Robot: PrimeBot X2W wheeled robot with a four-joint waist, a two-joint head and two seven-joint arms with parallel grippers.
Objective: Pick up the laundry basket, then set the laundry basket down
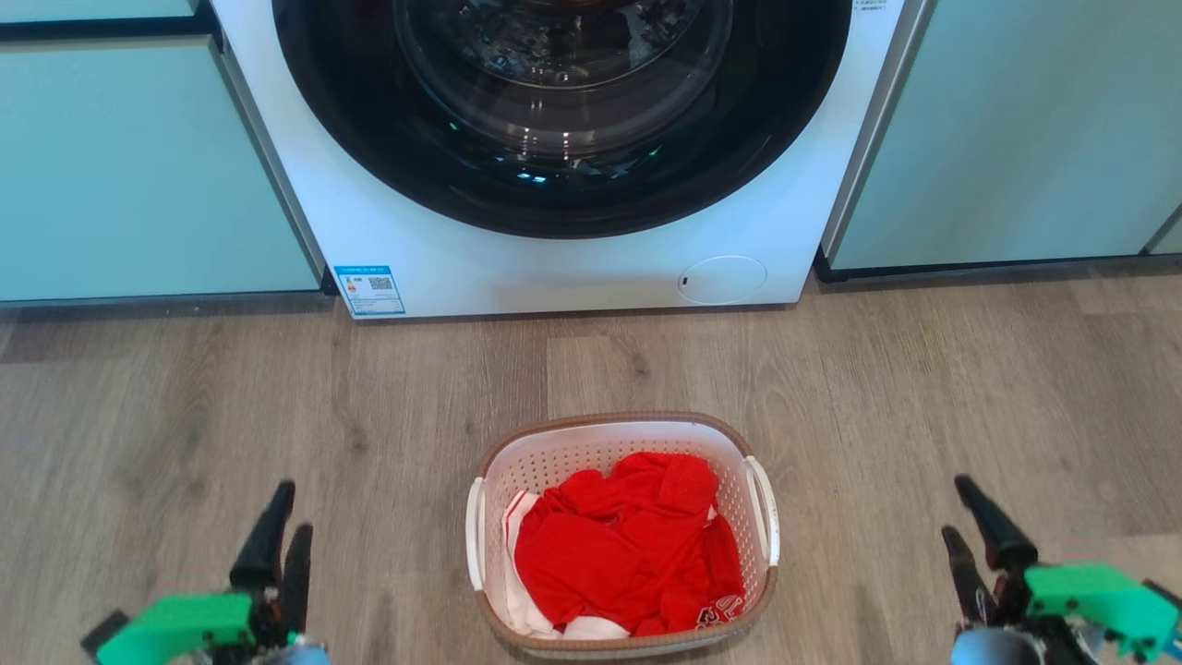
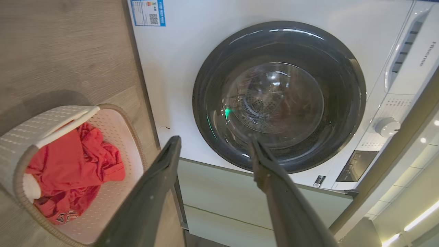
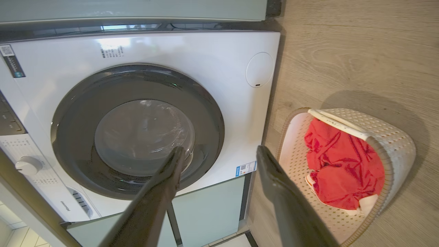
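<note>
Left gripper (image 1: 292,506): 2 dark fingers are opening, with a clear gap between them; nothing is held or touched.
Right gripper (image 1: 954,506): 2 fingers are likewise opening, and nothing is pinched or touched.
Laundry basket (image 1: 614,417): it is set on the wood floor (image 1: 185,416) before the washing machine (image 1: 554,268), between the 2 grippers and well apart from each.
Load: red clothing (image 1: 628,545) is heaped inside, below the rim.
Step in hand: the reach for the pick-up is judged to be at its start; the basket is not yet lifted.
Approach: both pairs of fingers should be spread before the left handle (image 1: 474,536) and right handle (image 1: 766,508) are reached.
Lift: the 2 handles should be gripped at matching height and raised together, so the basket is kept level.
</note>
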